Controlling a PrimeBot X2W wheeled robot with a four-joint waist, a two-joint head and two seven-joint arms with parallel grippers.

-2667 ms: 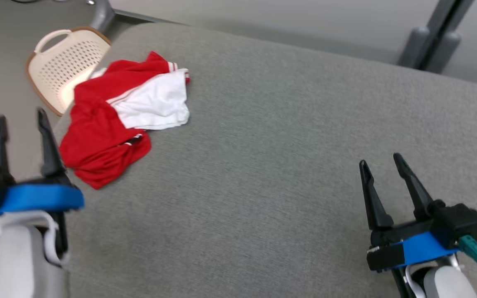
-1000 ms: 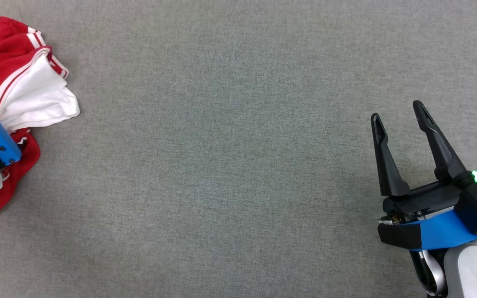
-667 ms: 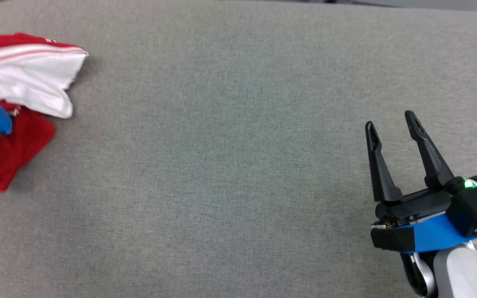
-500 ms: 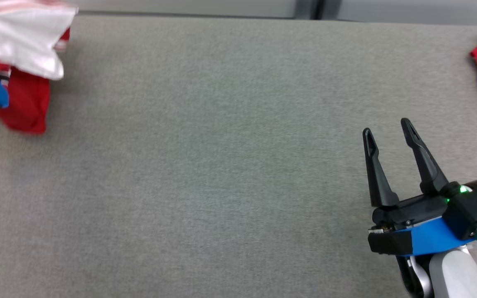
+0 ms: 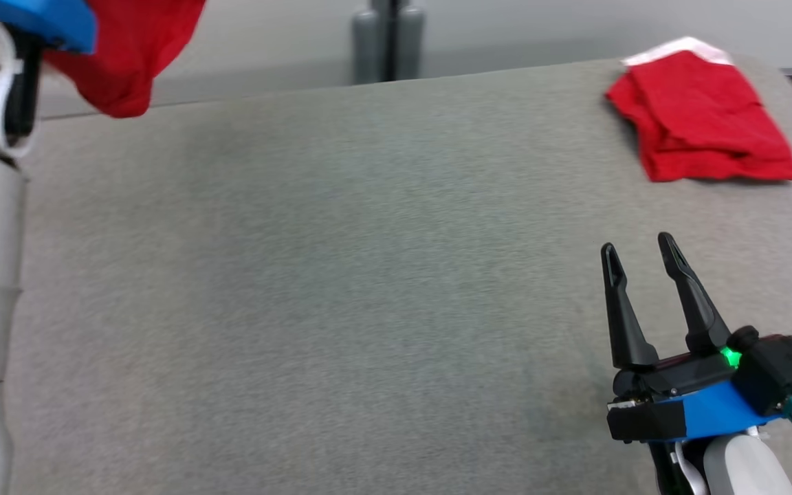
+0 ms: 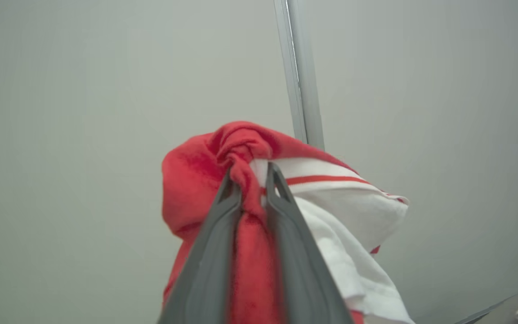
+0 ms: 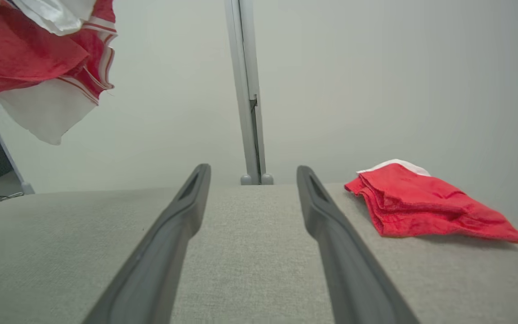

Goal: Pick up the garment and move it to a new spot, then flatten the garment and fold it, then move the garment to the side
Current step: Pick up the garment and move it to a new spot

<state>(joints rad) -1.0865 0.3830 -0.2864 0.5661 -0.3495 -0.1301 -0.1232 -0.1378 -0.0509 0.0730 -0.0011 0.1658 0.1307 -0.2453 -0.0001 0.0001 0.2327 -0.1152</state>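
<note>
1. The left end effector (image 6: 252, 173) is pinched on a bunched ridge of the red-and-white garment (image 6: 187, 180), which hangs clear of the grey counter (image 5: 334, 275) at the upper left of the head view.
2. The right end effector (image 5: 635, 243) — fingers spread, holding nothing — sits at the lower right.
3. The cloth looks light, soft and limp; it will likely sag and swing rather than hold a shape.
4. One bunched grip hides the edges — for flattening, a hem or the striped white trim seems the better hold.
5. A folded red cloth (image 5: 702, 113) lies at the upper right.
</note>
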